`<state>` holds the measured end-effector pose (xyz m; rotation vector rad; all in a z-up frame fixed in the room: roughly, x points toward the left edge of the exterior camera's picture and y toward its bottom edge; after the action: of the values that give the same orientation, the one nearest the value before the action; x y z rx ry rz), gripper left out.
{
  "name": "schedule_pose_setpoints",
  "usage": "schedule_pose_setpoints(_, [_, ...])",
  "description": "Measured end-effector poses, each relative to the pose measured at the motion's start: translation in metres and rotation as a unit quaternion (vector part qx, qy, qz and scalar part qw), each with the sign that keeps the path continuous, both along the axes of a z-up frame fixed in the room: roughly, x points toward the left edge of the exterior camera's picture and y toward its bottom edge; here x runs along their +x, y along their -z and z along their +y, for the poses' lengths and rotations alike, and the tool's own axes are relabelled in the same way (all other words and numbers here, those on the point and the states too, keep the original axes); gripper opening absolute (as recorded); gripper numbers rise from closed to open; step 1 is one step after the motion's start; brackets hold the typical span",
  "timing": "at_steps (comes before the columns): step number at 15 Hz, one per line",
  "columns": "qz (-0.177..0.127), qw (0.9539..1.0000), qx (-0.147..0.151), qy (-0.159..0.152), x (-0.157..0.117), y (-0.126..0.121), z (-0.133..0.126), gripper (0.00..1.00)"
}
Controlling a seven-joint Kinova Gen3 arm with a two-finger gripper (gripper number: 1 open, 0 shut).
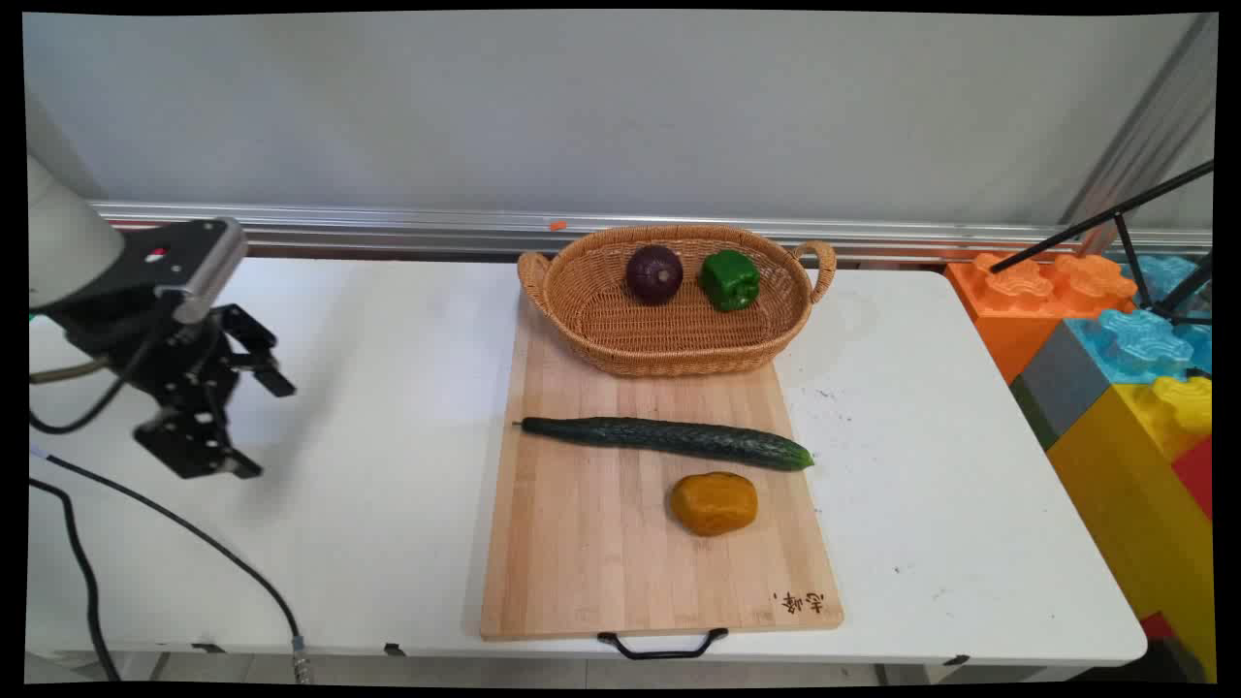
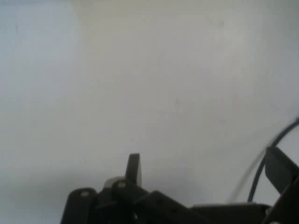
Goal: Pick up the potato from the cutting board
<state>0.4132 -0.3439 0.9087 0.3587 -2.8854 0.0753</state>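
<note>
My black gripper (image 1: 266, 428) hangs over the bare white table (image 1: 368, 388) at the left, well apart from the wooden cutting board (image 1: 582, 543). It is open and holds nothing. In the hand view the gripper (image 2: 205, 170) shows white tabletop between its fingers (image 2: 134, 169), with a black cable beside the right one. A long dark green cucumber (image 1: 669, 441) lies across the board. An orange lumpy vegetable (image 1: 714, 503) sits just in front of it. A wicker basket (image 1: 679, 344) rests on the board's far end and holds a purple onion (image 1: 653, 273) and a green pepper (image 1: 729, 280).
Big orange, blue and yellow toy blocks (image 1: 1115, 339) stand off the table's right end, with a black stand's legs (image 1: 1125, 218) above them. Black cables (image 1: 194, 548) trail over the table's front left. A metal rail (image 1: 388, 225) runs along the wall.
</note>
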Motion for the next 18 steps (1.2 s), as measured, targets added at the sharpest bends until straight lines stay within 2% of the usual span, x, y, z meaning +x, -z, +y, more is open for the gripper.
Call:
schedule_pose_setpoints(2, [0.031,0.9995,-0.007,-0.002,-0.012,0.008,-0.002,1.00])
schedule_pose_setpoints(5, [0.083,0.9963,-0.015,-0.017,-0.042,0.018,-0.009,1.00])
schedule_pose_setpoints(10, [0.160,0.9865,-0.026,-0.023,-0.113,0.031,-0.026,1.00])
schedule_pose_setpoints(15, [0.199,0.9797,-0.020,-0.013,-0.182,0.035,-0.035,1.00])
schedule_pose_setpoints(18, [0.204,0.9787,-0.024,-0.005,-0.226,0.038,-0.043,1.00])
